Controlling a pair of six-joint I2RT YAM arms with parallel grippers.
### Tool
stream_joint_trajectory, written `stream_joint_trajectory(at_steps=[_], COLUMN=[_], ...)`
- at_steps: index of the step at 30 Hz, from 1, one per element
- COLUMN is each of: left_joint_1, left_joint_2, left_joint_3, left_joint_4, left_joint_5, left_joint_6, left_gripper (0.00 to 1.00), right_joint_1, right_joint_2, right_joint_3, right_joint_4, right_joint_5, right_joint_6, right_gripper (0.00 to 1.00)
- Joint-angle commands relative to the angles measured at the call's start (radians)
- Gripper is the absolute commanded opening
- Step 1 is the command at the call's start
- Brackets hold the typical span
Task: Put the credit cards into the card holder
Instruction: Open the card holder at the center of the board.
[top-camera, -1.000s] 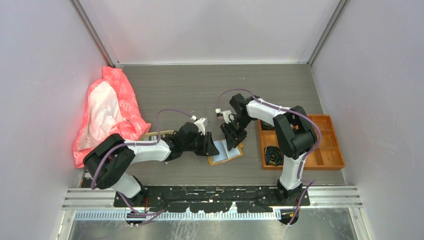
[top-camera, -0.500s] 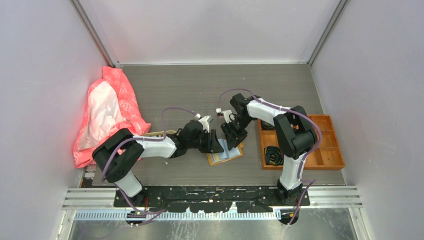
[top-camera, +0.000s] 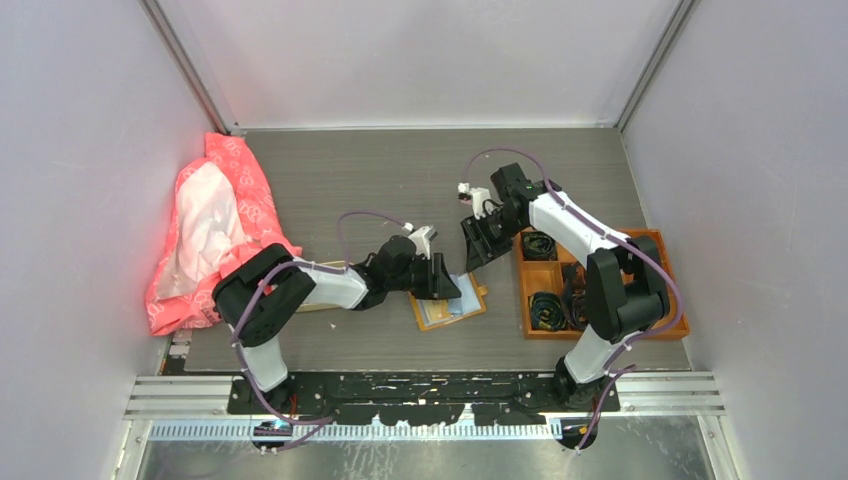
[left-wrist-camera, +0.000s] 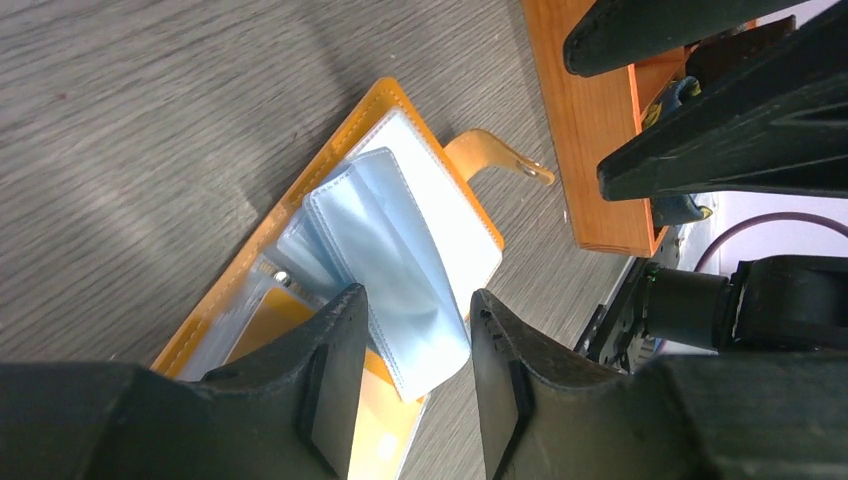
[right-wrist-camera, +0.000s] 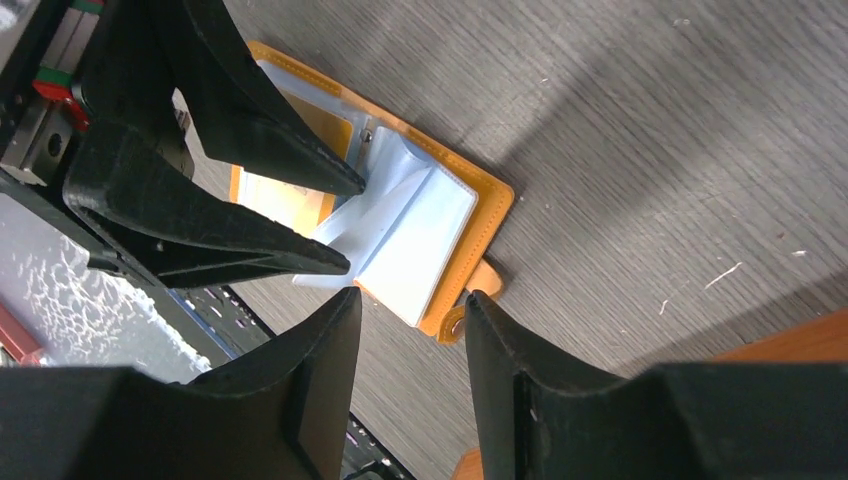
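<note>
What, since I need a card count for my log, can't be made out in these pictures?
- Card count: in the left wrist view the card holder's clear sleeves overlap, and the left fingers cover their near end.
- Contact: whether those fingers touch a sleeve is unclear.
- Top view: the holder is too small, partly under the left arm.
- Also there, the right arm covers part of the orange box.

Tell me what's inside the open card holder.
Inside the card holder: a fanned stack of pale blue leaves rising off the orange lining, beside a metal stud. Whether they are cards or sleeves is unclear. The fingers of the left gripper cover the near end.
</note>
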Motion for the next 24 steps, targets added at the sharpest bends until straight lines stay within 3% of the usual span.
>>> stream_joint_trajectory(at_steps=[1,13,24], left_joint_1=[-0.009,-0.027,-0.067], left_joint_2=[0.032,0.132,0.21], left_joint_3=[0.041,0.07,0.124], left_joint_4=[0.134,0.427,0.468], left_joint_5=[0.03,0.114,0.158], left_joint_6=[-0.026,-0.142,-0.177], left_gripper=[0.44,0.45,0.47], right_joint_1=[-0.02,-0.065,-0.118], right_joint_2=[-0.035,-0.062,-0.097], right_joint_3=[-0.008,-0.019,-0.028], right_joint_4=[0.033,0.051,0.069], right_joint_5=[-0.021,-0.051,-0.067], right_joint_6=[0.021,0.039,0.046], right_gripper=[0.48,0.48,0.48])
